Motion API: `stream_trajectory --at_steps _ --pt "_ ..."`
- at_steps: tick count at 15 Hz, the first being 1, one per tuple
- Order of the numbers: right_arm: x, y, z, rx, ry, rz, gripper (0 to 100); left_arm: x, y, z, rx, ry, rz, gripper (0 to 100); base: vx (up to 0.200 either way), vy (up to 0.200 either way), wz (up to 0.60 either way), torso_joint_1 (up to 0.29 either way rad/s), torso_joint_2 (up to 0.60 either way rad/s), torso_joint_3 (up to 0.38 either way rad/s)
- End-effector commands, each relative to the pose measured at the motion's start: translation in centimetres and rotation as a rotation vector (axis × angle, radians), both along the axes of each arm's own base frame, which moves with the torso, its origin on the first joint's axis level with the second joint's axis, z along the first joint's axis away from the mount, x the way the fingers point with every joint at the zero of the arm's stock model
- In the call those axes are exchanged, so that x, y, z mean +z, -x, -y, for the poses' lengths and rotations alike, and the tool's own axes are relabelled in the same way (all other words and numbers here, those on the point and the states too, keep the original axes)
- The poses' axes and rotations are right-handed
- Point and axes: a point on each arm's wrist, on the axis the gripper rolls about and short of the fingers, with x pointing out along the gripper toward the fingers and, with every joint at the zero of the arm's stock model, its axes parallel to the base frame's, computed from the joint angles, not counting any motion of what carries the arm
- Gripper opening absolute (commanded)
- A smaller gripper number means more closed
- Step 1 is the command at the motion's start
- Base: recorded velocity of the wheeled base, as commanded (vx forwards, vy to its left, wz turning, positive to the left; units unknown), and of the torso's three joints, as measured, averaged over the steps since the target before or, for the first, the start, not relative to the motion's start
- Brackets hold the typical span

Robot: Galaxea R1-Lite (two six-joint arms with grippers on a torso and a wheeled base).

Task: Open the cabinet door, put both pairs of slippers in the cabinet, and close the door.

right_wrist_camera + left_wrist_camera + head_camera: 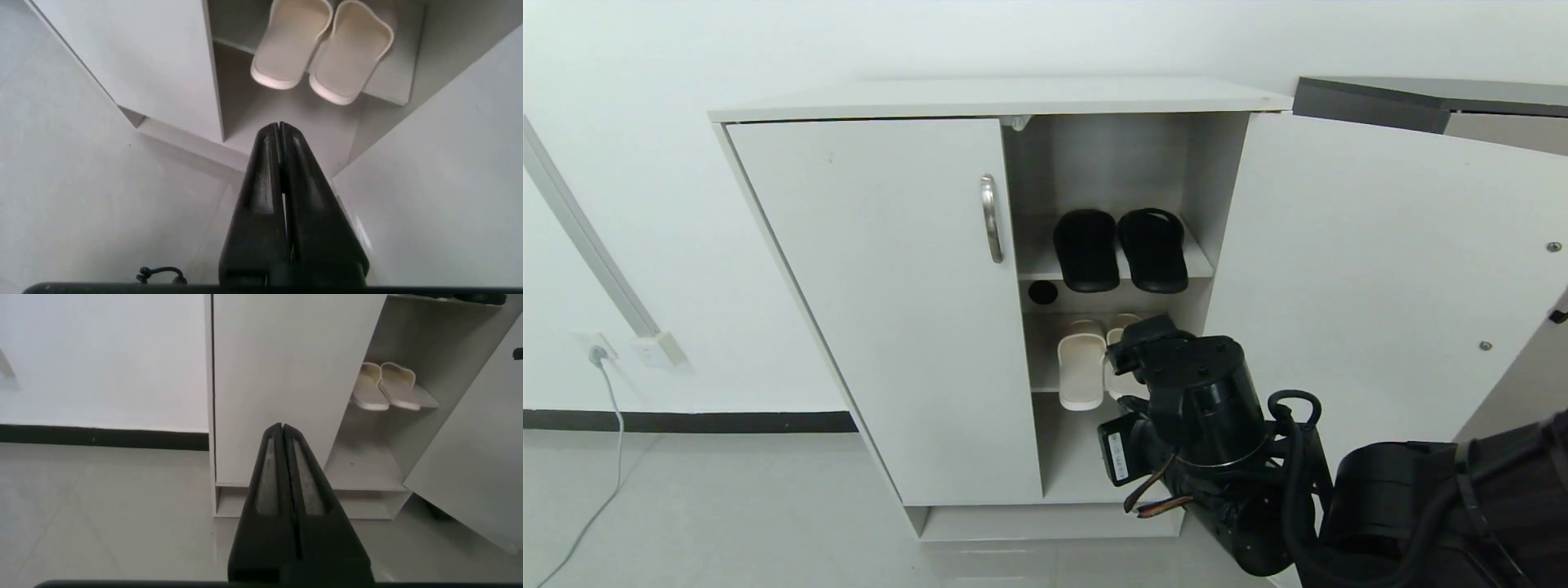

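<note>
while the door [1380,269] hangs open, slippers [1086,249] sit shelved.

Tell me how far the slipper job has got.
Done: the right door stands open, the black slippers sit on the upper shelf and the cream slippers on the lower shelf. In hand: nothing; the right tool is shut and empty in front of the cream pair, and the left tool is shut too. Left: swing the open door closed.
</note>
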Motion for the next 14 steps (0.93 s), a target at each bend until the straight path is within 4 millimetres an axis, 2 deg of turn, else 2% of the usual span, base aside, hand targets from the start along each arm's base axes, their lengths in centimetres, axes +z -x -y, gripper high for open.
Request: stream_trajectory --at_steps 1,5,8,14 --pt "-0.2 -0.06 -0.06 0.0 0.004 -0.003 0 0.0 -0.01 0.0 0.0 0.001 -0.001 0 0.0 0.0 0.0 0.002 -0.08 -0.046" --pt "0.07 -0.36 0.26 -0.012 -0.003 0.002 0 -0.04 -0.02 0.0 0.001 -0.005 -0.003 0 0.0 0.0 0.0 0.019 -0.21 -0.328" --pt "0.12 -0.35 0.28 -0.012 -0.003 0.003 0 -0.04 -0.02 0.0 0.001 -0.005 -0.003 0 0.0 0.0 0.0 0.041 -0.56 -0.357" --pt "0.08 -0.33 0.29 -0.012 -0.002 0.002 0 0.0 -0.01 0.0 0.001 -0.005 -0.001 0 0.0 0.0 0.0 0.129 -0.47 -0.336"
